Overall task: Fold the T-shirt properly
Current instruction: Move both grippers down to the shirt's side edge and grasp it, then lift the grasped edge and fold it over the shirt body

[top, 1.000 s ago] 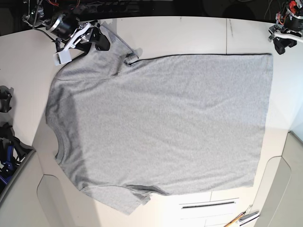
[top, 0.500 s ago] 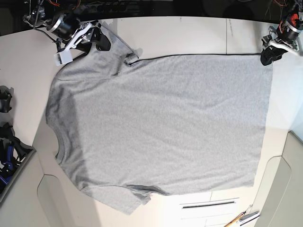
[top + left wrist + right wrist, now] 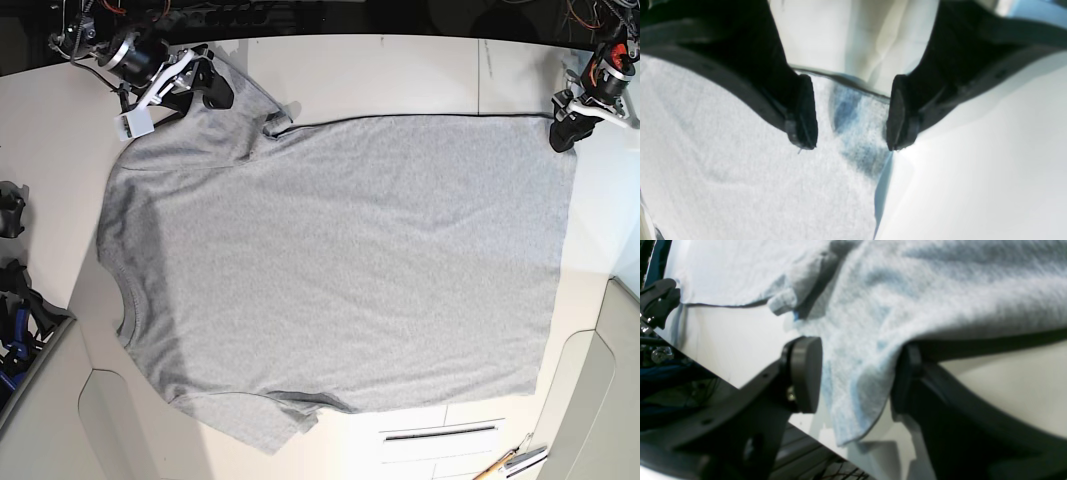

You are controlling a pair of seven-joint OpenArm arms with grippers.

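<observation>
The grey T-shirt (image 3: pixel 340 260) lies spread over the pale desk (image 3: pixel 420 60), plain side up, with no legible writing on the visible fabric. In the base view, its hem end extends toward the right and a sleeve projects at the lower left. The left gripper (image 3: pixel 852 113) is parted, its fingers on either side of a corner of the cloth at the upper right. The right gripper (image 3: pixel 857 376) is likewise parted, with shirt fabric between its fingers at the upper left. A pencil (image 3: pixel 492 469) lies beyond the shirt's lower-right edge.
</observation>
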